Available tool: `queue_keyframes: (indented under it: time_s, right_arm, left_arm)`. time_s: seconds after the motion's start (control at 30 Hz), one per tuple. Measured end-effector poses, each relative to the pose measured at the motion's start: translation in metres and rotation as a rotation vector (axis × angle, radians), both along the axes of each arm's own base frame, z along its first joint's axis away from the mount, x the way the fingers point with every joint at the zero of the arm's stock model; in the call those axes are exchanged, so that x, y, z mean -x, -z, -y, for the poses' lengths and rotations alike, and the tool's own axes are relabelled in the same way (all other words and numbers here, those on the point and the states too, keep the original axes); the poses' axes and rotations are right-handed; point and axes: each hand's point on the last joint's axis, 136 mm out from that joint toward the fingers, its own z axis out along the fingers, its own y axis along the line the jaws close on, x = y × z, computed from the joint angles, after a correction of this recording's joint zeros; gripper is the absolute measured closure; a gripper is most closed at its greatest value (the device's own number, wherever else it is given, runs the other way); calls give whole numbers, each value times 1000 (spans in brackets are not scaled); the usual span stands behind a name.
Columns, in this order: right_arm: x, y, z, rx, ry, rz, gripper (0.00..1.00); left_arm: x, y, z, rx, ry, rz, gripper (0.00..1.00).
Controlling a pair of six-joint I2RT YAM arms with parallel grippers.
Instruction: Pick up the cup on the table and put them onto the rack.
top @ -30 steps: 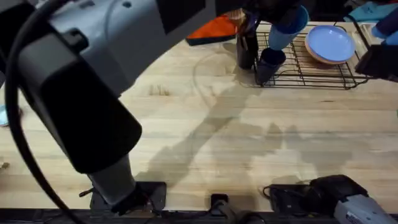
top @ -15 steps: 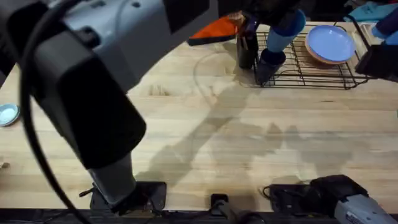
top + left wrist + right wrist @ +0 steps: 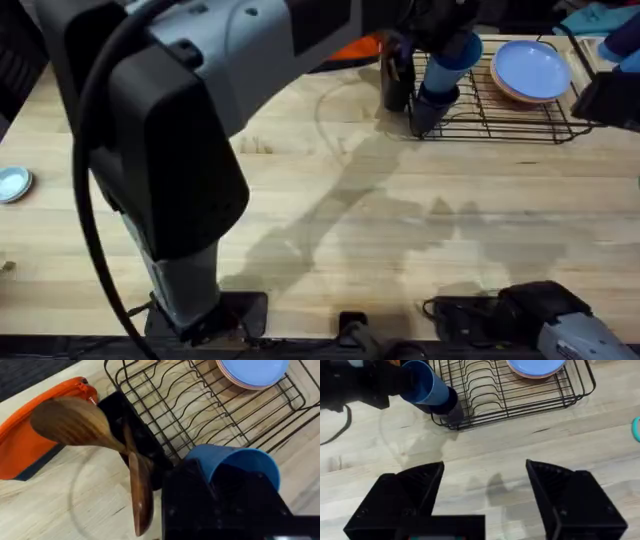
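Observation:
My left gripper has reached to the far right and is shut on the bright blue cup, which it holds tilted over the left front corner of the black wire rack. The left wrist view shows that blue cup between my left gripper's black fingers. The dark navy cup stands at that rack corner, right under the blue one; whether they touch I cannot tell. In the right wrist view my right gripper is open over bare table, well short of the rack, the blue cup and the navy cup.
A light blue plate lies in the rack's far right part. A black holder with wooden spoons stands just left of the rack, an orange item behind it. A small pale disc lies at the table's left edge.
The left arm has shifted, carrying the blue cup a little left and down toward the navy cup at the rack corner. The pale disc at the left edge has come into view.

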Motion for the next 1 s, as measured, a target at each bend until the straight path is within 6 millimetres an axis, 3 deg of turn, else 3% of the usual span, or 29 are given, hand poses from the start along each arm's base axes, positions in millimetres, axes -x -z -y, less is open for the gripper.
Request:
queue_keyframes:
  time_s: [0.47,0.73,1.0]
  right_arm:
    - [0,0,0,0,0,0,7]
    - [0,0,0,0,0,0,7]
    - [0,0,0,0,0,0,7]
  left_arm:
    - [3,4,-2,-13,3,-19,958]
    - [2,34,0,-56,5,-70,958]
    - [3,41,1,-62,10,-84,958]
